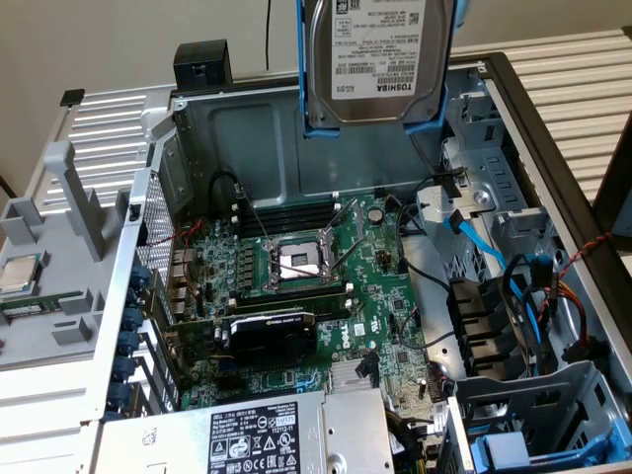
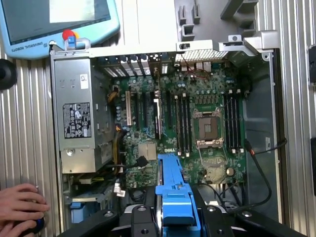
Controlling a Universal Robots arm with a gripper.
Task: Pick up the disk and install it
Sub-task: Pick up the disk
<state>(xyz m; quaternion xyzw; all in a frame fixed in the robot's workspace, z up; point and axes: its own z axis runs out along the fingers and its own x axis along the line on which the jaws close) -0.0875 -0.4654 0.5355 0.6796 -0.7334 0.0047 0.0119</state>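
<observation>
The pick-up is done: the claw [image 2: 177, 221] pinches the disk [image 1: 380, 64] by its blue carrier, holding it in the air above the open computer case [image 1: 247, 128] (motherboard exposed below). Installing remains; the disk sits in no bay yet.

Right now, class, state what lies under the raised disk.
The disk hangs over the motherboard and its bare processor socket; its blue carrier covers a strip of board in the wrist view.

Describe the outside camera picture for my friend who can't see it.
A silver disk in a blue frame hangs above an open computer case. Below lie the green motherboard and a grey power supply.
</observation>
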